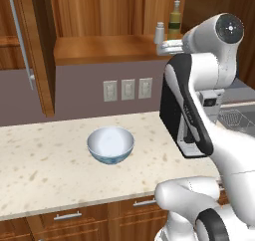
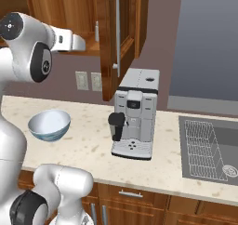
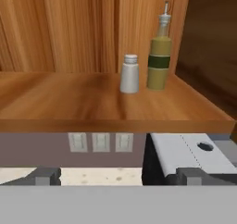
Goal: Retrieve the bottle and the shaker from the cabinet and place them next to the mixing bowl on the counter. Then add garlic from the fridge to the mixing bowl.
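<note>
Simulated kitchen, beige speckled bench (image 1: 45, 170) with wooden drawers (image 1: 74, 217) under it, and I'm running the arm from the base cameras. Nearest on the bench is the mixing bowl (image 1: 110, 144), upright, nothing in it that I can see, standing well apart from the coffee machine (image 2: 135, 112) and the sink (image 2: 209, 149) further right. Behind it, wall outlets (image 1: 128, 89) on the grey backsplash. Above them the cabinet (image 1: 99, 48) stands open, door (image 2: 116, 38) swung out. The gripper (image 3: 118, 176) is raised to shelf level in front of the opening, jaws spread wide, holding nothing, short of the shelf edge. At the back right of the cabinet shelf the shaker (image 3: 129, 74) and the bottle (image 3: 159, 56) stand upright, just beside each other, shaker to the left and a bit nearer me. Both look rigid and light; probably smooth, so a slip risk. The bottle is tall and narrow-necked, tippy, so I'd take it on the wide body near the dark label band, not the spout. The shaker I'd take mid-body, below the cap. The gap between them is tight, so one jaw could knock the neighbour.
</note>
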